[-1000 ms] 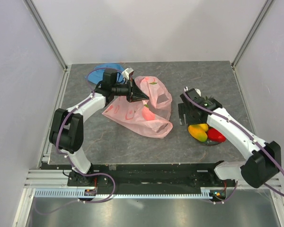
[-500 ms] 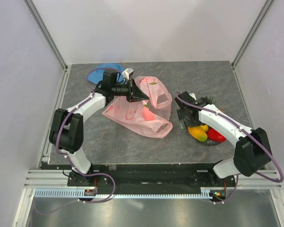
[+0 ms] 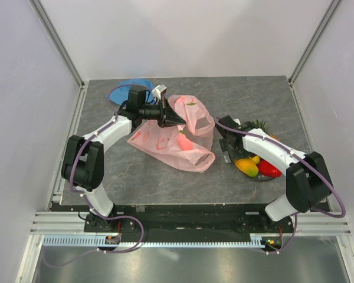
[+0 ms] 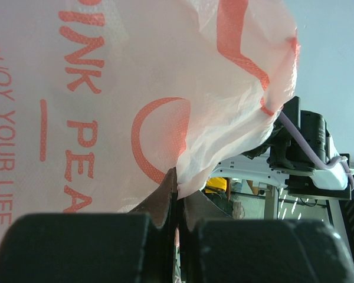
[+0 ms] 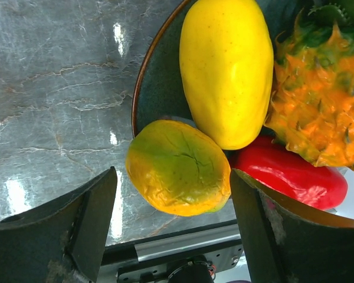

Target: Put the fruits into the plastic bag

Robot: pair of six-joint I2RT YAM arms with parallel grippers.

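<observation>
While the left gripper (image 4: 177, 194) sits fully closed, pinching a fold of the plastic bag (image 3: 183, 141), the right gripper (image 5: 172, 177) hangs wide open over the plate (image 5: 156, 88). Its jaws straddle the yellow-green mango (image 5: 177, 168) and grip nothing. A yellow mango (image 5: 227, 71), red fruit (image 5: 295, 174) and pineapple (image 5: 312, 112) lie alongside on the plate.

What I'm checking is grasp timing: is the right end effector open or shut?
Open. In the right wrist view the right end effector has its fingers wide apart, one on each side of the green-yellow mango.
</observation>
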